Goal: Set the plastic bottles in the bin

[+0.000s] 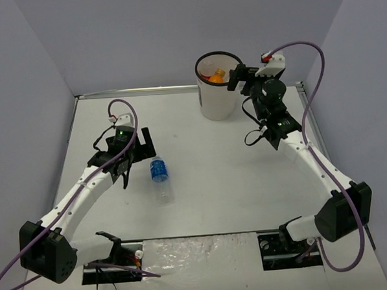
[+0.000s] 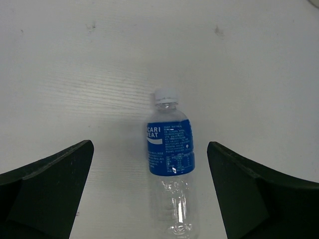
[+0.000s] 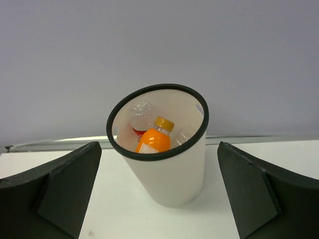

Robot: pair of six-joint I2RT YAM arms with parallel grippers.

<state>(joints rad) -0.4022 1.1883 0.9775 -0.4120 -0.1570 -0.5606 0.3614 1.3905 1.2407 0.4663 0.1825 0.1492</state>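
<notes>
A clear bottle with a blue label lies on the white table, just right of my left gripper. In the left wrist view the bottle lies lengthwise between my open fingers, white cap pointing away; the left gripper holds nothing. The white bin with a black rim stands at the back. My right gripper is open and empty beside its right rim. In the right wrist view the bin holds an orange bottle, a red-label bottle and a clear one.
A crinkled clear plastic sheet lies at the near edge between the arm bases. Grey walls close in the table on three sides. A metal rail runs along the back edge. Purple cables loop over both arms.
</notes>
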